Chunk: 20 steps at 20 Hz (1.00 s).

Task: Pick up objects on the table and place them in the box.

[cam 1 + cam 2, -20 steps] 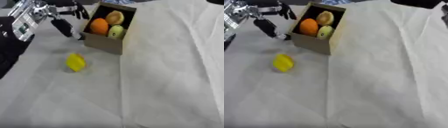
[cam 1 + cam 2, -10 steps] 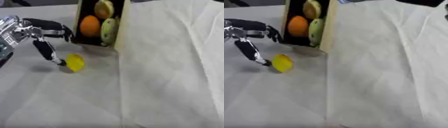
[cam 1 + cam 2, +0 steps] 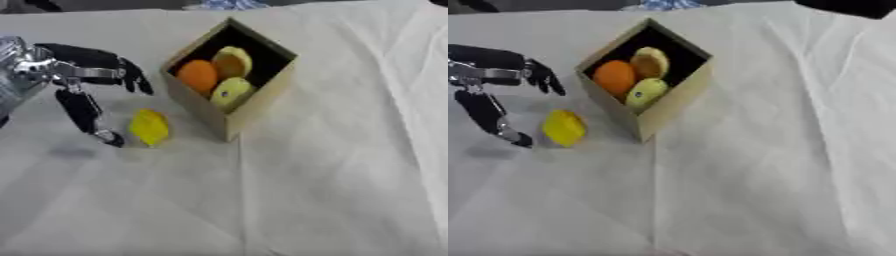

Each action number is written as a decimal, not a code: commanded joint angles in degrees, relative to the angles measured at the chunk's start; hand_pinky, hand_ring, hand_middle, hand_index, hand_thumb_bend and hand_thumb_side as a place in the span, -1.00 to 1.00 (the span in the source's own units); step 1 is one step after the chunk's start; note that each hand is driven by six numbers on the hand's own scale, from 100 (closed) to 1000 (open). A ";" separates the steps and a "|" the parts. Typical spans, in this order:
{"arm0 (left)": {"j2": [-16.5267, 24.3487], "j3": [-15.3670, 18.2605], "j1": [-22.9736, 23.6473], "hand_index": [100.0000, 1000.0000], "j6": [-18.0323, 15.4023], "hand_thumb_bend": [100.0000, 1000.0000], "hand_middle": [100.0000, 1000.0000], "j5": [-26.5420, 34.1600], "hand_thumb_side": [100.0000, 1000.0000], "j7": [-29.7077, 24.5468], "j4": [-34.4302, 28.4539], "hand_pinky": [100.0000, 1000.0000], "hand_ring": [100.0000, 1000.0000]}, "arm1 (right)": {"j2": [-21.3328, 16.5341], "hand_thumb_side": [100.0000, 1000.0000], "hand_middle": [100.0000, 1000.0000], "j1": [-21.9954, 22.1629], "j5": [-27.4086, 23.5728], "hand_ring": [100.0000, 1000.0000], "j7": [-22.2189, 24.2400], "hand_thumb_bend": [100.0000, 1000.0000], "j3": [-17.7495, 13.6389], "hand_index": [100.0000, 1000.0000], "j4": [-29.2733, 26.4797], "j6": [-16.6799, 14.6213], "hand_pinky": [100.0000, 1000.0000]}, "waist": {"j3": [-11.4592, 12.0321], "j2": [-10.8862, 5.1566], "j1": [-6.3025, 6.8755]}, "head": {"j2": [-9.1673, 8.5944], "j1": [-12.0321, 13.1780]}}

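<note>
A yellow object [image 3: 150, 127] lies on the white cloth just left of the cardboard box [image 3: 254, 107]. The box holds an orange [image 3: 198, 76] and a yellow-green fruit and a tan-brown item. My left hand [image 3: 83, 80] hovers at the left, open, its fingers spread above the yellow object and its thumb reaching down to the cloth just left of it. I cannot tell whether the thumb touches the object. My right hand is out of sight.
White creased cloth [image 3: 332, 175] covers the table, with wide bare room at the right and front. A dark shape [image 3: 846, 6] shows at the top right corner.
The box has been turned. My left hand stays open beside the yellow object, much as half a second ago; a second ago it was up by the box.
</note>
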 commanded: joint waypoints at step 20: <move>3.44 1.86 -0.47 0.58 1.77 0.02 0.41 2.85 -0.80 -1.09 -6.44 0.55 0.45 | -0.42 -0.08 0.26 -0.48 -0.14 0.36 -0.55 -1.00 -1.01 0.51 -0.84 -0.26 0.75 | -0.10 -1.48 -0.10 | -0.09 0.55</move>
